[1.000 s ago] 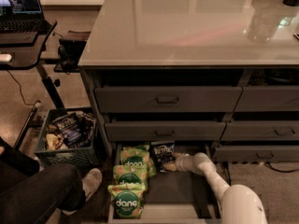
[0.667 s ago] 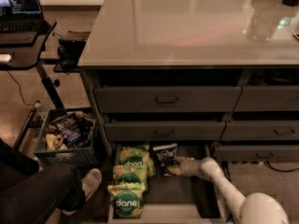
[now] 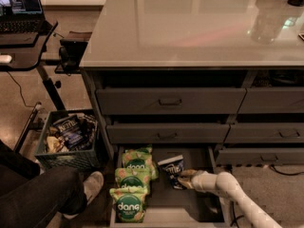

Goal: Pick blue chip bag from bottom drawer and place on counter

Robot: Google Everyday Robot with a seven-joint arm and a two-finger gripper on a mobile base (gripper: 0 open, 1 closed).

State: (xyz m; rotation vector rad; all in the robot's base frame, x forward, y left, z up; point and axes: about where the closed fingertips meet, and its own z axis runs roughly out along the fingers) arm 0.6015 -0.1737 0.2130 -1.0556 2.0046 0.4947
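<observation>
Evidently the gripper [image 3: 183,179] has got its bite. Over the last second the blue chip bag [image 3: 171,166] has come a little toward the front of the bottom drawer [image 3: 190,205], moving along with the fingers pinched on its lower right corner, while the arm has swung off to the right. The bag stands tipped up just beside the green dang bags [image 3: 133,175], still inside the drawer. To my eye, the lift up to the counter [image 3: 190,27] is what remains.
</observation>
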